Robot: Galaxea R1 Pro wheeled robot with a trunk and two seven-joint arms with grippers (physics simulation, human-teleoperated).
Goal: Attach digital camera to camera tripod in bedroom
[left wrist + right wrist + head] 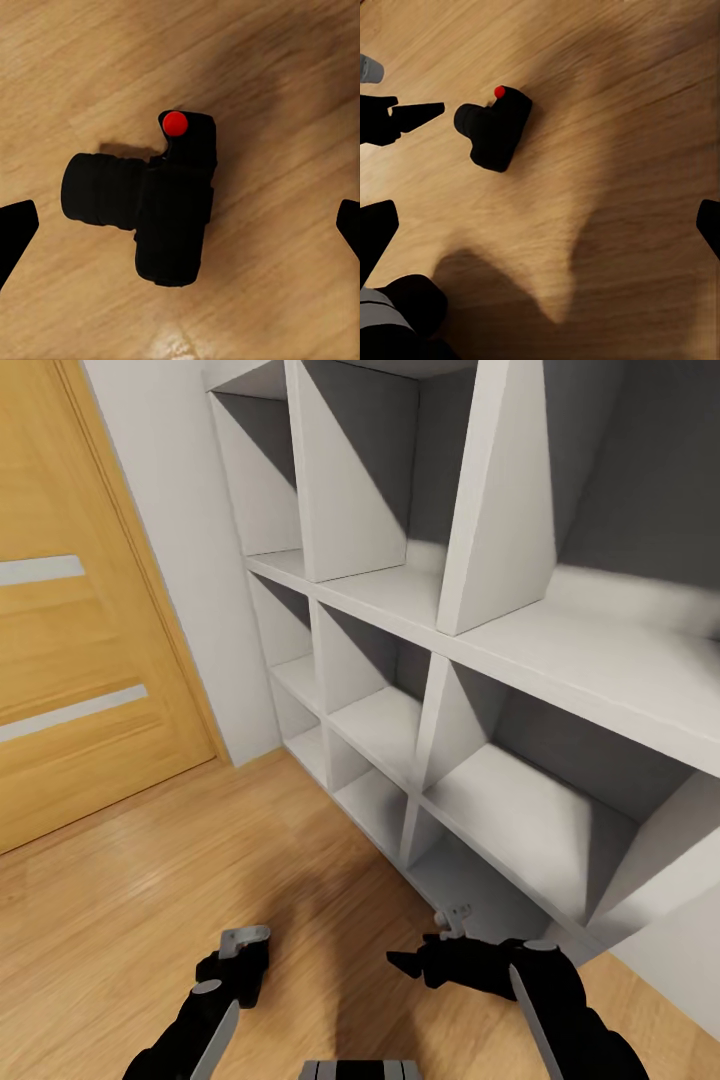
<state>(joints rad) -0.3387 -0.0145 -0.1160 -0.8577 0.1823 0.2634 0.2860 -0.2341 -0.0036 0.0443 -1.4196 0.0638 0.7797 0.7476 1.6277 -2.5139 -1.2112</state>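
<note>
You are facing the white shelf, with a wood door beside it and the wood floor below. Your left gripper hangs right above the camera, jaws spread wide and holding nothing. Your right gripper is off to the side of the camera, also wide apart and empty. The camera lies on the floor, red button showing. It looks small, hard, light and a bit slick. Pinch the boxy body, not the round lens. No writing can be read.
</note>
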